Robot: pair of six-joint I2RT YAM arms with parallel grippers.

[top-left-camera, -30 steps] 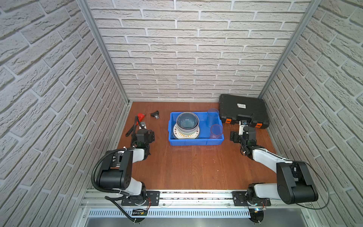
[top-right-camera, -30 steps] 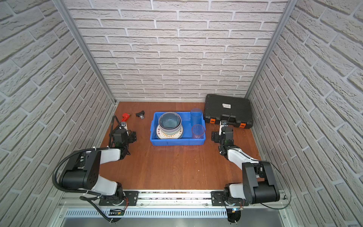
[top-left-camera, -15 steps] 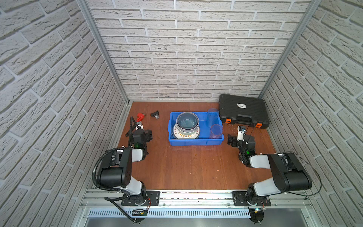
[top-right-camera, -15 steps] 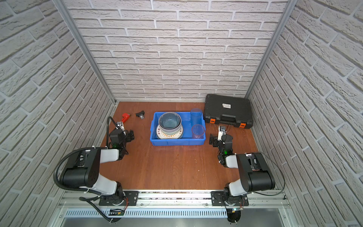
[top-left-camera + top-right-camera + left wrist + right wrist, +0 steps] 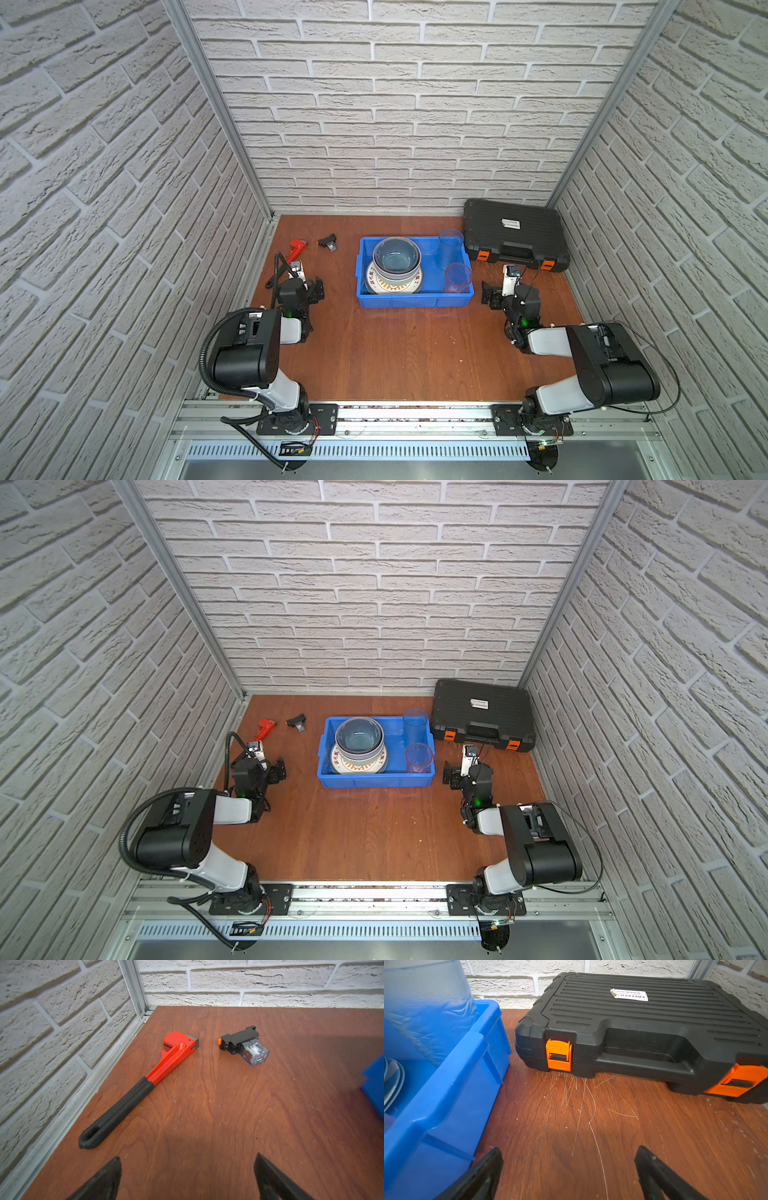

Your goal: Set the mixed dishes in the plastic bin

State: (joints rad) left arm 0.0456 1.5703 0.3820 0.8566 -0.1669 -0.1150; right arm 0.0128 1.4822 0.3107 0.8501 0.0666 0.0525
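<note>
brown wood tabletop (image 5: 395,357), white brick walls (image 5: 415,104) around. left gripper (image 5: 187,1159) wide open, empty, over bare wood; red wrench (image 5: 172,1053) and small relay (image 5: 243,1045) ahead. right gripper (image 5: 569,1151) wide open, empty, beside plastic bin (image 5: 452,1088); black tool case (image 5: 643,1032) ahead. inside bin: bowls (image 5: 397,259) stacked on plates (image 5: 392,286), two tumblers (image 5: 451,247) upright.

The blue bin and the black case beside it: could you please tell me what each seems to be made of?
The blue bin looks like moulded plastic, fairly glossy: soft highlights and moulded ribs on its wall. The black case looks like hard plastic too, matte and finely textured, with a ribbed lid and orange latches, likely plastic as well.
</note>
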